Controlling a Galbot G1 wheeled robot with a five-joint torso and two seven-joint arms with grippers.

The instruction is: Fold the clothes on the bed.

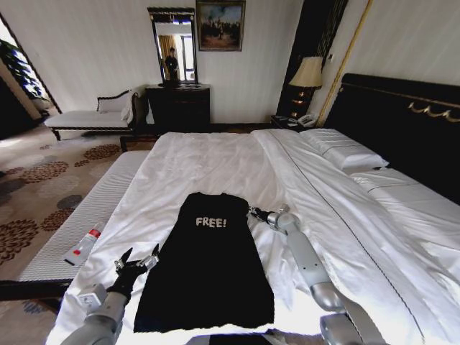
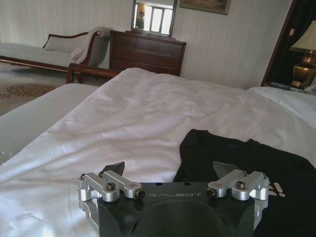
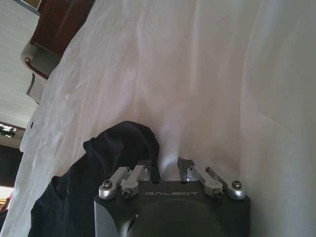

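White sheets cover the bed [image 1: 215, 165], which carries everything I am working on. On it, toward the near edge, the black T-shirt [image 1: 205, 266] lies as a long narrow strip, its "FREE!" lettering facing up at the far end. My head view shows the whole strip; the left wrist view catches just one end of the T-shirt [image 2: 237, 163]. I see the right gripper [image 1: 253, 212] at the shirt's far right corner, and its wrist view shows the fingers spread with black cloth [image 3: 108, 168] bunched at one finger [image 3: 143, 165]. My left gripper [image 1: 136, 262] hovers by the shirt's left edge, released, fingers apart [image 2: 170, 170].
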